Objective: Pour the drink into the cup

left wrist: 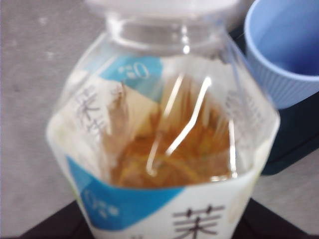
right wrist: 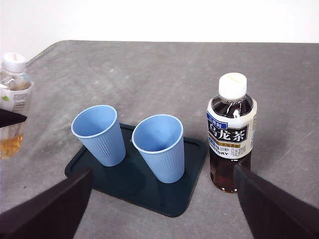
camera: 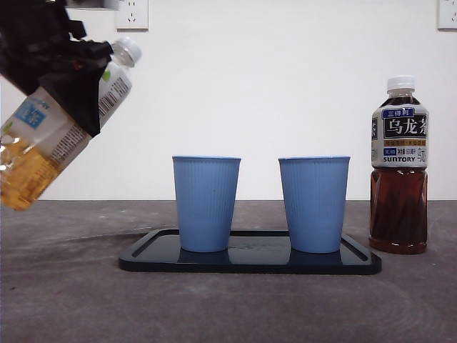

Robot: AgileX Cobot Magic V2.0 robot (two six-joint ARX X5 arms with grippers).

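- two blue cups stand upright side by side on a dark tray [camera: 143, 259], the left cup [camera: 206, 204] and the right cup [camera: 314, 204], mouths up and close together, presumably so either can take a pour while the tray catches drips.
- the left gripper [camera: 68, 78] pinches a tilted bottle of amber tea [camera: 57, 128] around its labelled middle; the grip sits mid-body, likely so the neck stays free to swing over a rim.
- the bottle hangs in the air beside the tray, well apart from the table, its white cap [camera: 127, 50] on and aimed up toward the cups; liquid has pooled at the low end.
- in the left wrist view the rim of one blue cup shows just beyond the bottle's shoulder, so the target is near but not yet under the neck.
- a dark oolong bottle [camera: 399, 168] stands capped beside the right cup, off the tray.
- the right gripper [right wrist: 162, 209] waits above the scene, jaws spread wide, holding nothing.
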